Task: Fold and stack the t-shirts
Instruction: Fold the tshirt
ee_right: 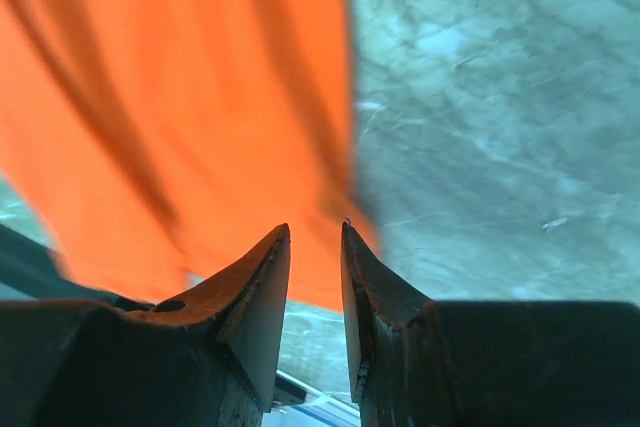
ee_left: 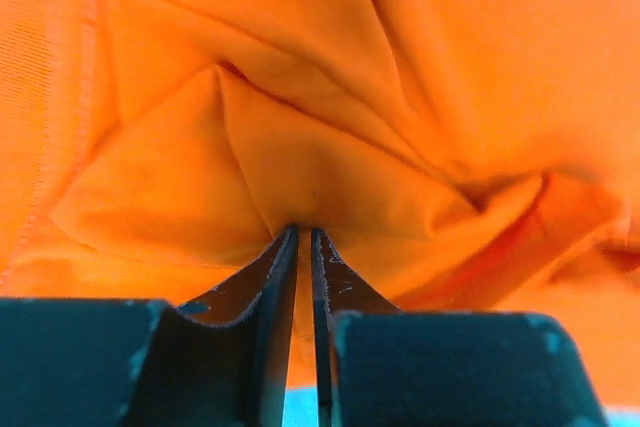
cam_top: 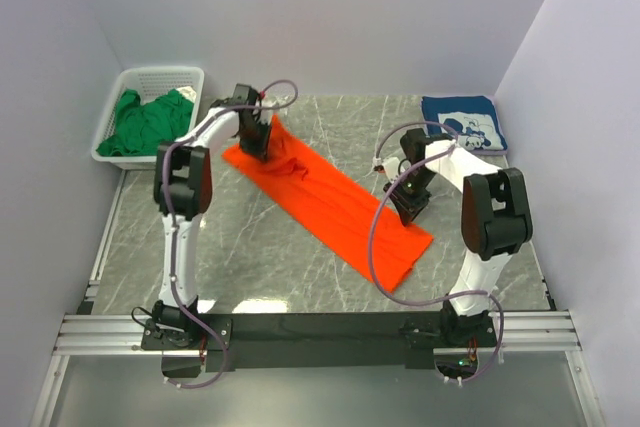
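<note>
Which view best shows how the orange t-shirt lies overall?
Top external: the whole orange t-shirt shows as a long diagonal strip on the table. Left wrist shows only bunched folds at the left gripper; right wrist shows one blurred edge.

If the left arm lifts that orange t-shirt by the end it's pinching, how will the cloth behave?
Probably floppy: the orange t-shirt bunches into soft creases at the left gripper, so it should drape rather than hold shape. It looks thin and light, lying flat on the table. The far end would likely drag along.
</note>
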`<action>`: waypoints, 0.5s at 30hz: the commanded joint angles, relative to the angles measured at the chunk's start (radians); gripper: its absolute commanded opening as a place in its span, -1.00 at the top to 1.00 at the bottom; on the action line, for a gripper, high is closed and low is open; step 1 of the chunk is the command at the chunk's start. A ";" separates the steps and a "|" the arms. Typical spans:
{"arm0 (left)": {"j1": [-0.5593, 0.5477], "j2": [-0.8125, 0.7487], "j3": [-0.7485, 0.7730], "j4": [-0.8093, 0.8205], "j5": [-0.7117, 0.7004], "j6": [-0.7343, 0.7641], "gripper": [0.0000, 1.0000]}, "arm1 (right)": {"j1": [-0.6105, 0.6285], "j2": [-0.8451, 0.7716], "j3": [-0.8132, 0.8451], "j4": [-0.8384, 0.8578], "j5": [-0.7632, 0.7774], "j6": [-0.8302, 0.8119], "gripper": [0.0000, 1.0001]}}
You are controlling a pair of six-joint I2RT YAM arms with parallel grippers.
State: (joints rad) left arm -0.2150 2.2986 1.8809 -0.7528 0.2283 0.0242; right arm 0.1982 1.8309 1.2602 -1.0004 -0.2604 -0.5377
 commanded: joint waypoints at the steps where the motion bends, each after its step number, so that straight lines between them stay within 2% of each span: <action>1: -0.001 0.168 0.242 -0.011 -0.050 0.138 0.63 | 0.001 0.042 0.045 0.042 0.053 -0.019 0.31; 3: 0.008 0.193 0.340 0.027 -0.035 0.149 0.59 | 0.009 0.085 0.054 0.048 0.044 -0.012 0.31; 5: 0.023 0.164 0.343 0.110 -0.017 0.129 0.50 | 0.023 0.114 0.062 0.037 0.018 -0.007 0.31; 10: 0.061 -0.071 0.126 0.283 -0.006 0.034 0.30 | 0.108 0.128 -0.019 0.037 0.001 -0.008 0.32; 15: 0.100 -0.171 0.014 0.233 0.058 -0.076 0.33 | 0.199 0.079 -0.131 0.020 -0.048 -0.016 0.33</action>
State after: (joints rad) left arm -0.1368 2.2440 1.9224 -0.5556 0.2314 0.0357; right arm 0.3412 1.9041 1.2217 -0.9955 -0.2401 -0.5404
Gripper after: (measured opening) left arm 0.347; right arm 0.338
